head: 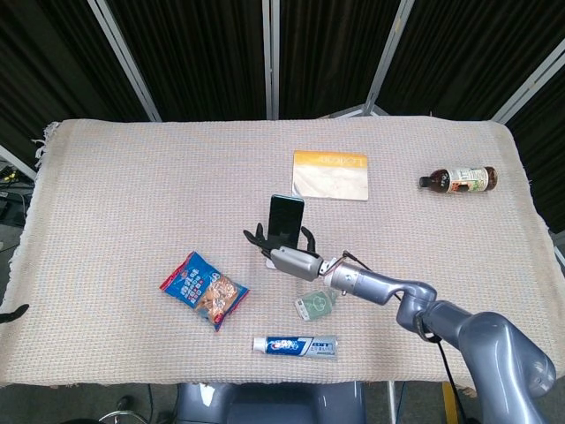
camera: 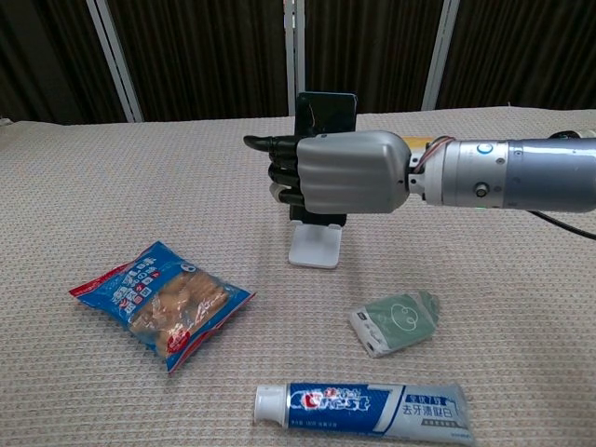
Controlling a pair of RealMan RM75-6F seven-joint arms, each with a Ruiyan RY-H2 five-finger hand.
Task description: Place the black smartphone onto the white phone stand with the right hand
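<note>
The black smartphone [head: 285, 215] [camera: 326, 114] stands upright on the white phone stand [camera: 315, 247], its screen facing me. My right hand [head: 293, 260] [camera: 345, 172] is right in front of the phone's lower half and hides it. Its fingers [camera: 282, 177] are loosened and spread to either side of the phone, and the thumb is on its right side. In the head view the hand sits low against the stand, which is almost wholly covered. The left hand just shows at the far left edge of the head view.
A blue snack bag [head: 204, 290] lies left of the stand. A green packet [head: 316, 305] and a toothpaste tube [head: 296, 345] lie near the front edge under my right forearm. A yellow-white book [head: 330, 174] and a dark bottle [head: 459, 179] lie farther back.
</note>
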